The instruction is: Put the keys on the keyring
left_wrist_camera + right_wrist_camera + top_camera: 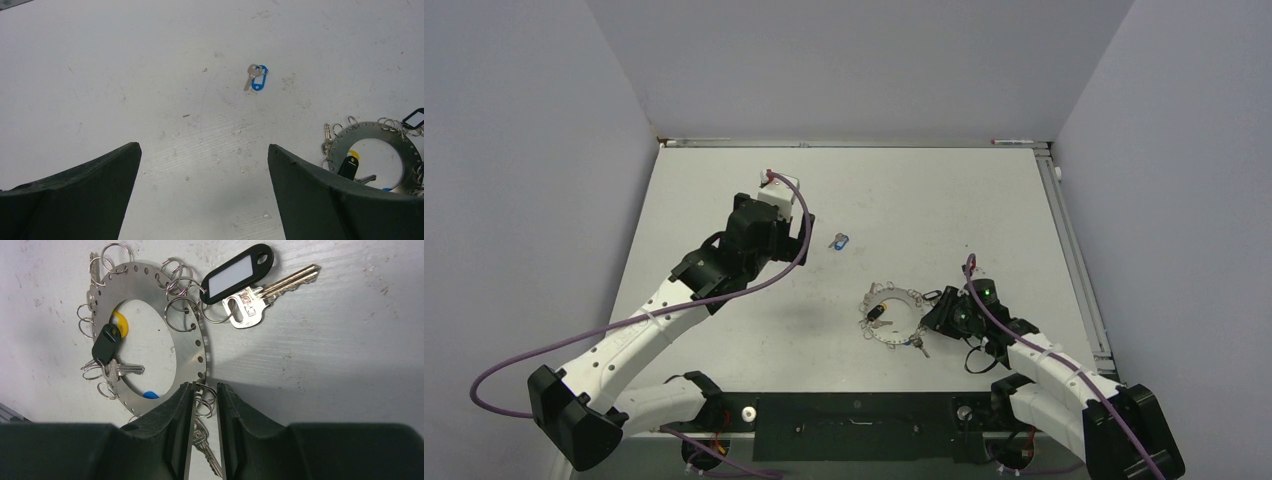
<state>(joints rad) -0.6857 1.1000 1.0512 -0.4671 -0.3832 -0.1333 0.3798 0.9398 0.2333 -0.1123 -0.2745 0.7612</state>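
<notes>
The keyring (894, 292) is a flat silvery hoop with holes round its rim, lying right of the table's middle; it also shows as the keyring (187, 340) and the keyring (372, 131). Small split rings and keys hang from it, among them a black-tagged key (240, 275) and another black-tagged key (106, 342). My right gripper (205, 386) (929, 312) sits at the hoop's right edge, jaws narrowly apart around split rings (204, 400) and a silver key (202, 440). A loose key with a blue tag (257, 77) (839, 241) lies apart. My left gripper (204, 146) (802, 232) hangs wide open near it, holding nothing.
Grey walls enclose the white table (924, 190) on three sides. A metal rail (1074, 250) runs along the right edge. Purple cables trail from both arms.
</notes>
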